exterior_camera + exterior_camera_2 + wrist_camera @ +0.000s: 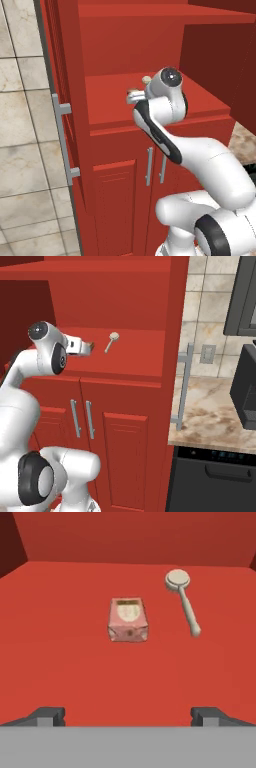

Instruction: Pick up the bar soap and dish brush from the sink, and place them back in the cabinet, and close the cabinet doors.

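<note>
- The cabinet is standing open; its red shelf is carrying 2 things, with beige wall tiles beside it.
- My jaws are gaping, released, gripping nothing.
- The bar soap is lying flat ahead of them, apart, with the dish brush just beside it.

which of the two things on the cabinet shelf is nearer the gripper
The bar soap, the small flat block straight ahead of the open gripper. The dish brush, with its round head and thin handle, lies farther back and to one side.

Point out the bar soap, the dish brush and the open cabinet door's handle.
bar soap (128, 619), hand view, top face.
dish brush (178, 579), hand view, round head.
cabinet door handle (183, 387), right base view, middle of the bar.
</note>
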{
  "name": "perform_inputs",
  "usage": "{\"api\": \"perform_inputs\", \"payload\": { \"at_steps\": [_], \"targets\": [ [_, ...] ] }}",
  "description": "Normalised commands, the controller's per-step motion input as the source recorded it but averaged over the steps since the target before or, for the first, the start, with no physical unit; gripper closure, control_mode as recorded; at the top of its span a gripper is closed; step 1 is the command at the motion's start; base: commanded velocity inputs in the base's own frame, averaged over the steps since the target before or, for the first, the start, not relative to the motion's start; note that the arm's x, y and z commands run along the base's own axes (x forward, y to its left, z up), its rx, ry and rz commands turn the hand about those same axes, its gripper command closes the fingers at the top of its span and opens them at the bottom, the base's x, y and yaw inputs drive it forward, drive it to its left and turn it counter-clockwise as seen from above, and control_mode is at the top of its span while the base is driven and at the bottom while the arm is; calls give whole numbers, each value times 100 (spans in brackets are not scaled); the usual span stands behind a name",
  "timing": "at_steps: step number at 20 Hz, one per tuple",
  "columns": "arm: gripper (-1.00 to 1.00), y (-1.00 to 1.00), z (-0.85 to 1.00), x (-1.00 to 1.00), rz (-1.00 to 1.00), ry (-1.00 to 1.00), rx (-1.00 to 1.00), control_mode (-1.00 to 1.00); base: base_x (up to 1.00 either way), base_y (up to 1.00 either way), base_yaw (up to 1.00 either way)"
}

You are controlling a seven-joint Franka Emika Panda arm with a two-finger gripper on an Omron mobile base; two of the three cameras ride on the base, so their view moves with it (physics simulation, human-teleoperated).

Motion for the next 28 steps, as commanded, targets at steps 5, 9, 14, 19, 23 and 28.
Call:
{"api": "perform_inputs", "payload": {
  "at_steps": [5,9,14,19,23,28],
  "targets": [
    [-100,-9,16,-57,0,-10,0,-100,0,0,0],
    [-100,-3,15,-58,0,-11,0,-100,0,0,0],
    [-100,0,11,-57,0,-11,0,-100,0,0,0],
    [-100,0,16,-48,0,-5,-3,-100,0,0,0],
    [-100,0,17,-50,0,0,-7,-100,0,0,0],
    [-100,0,18,-52,0,0,-7,-100,0,0,0]
  ]
}}
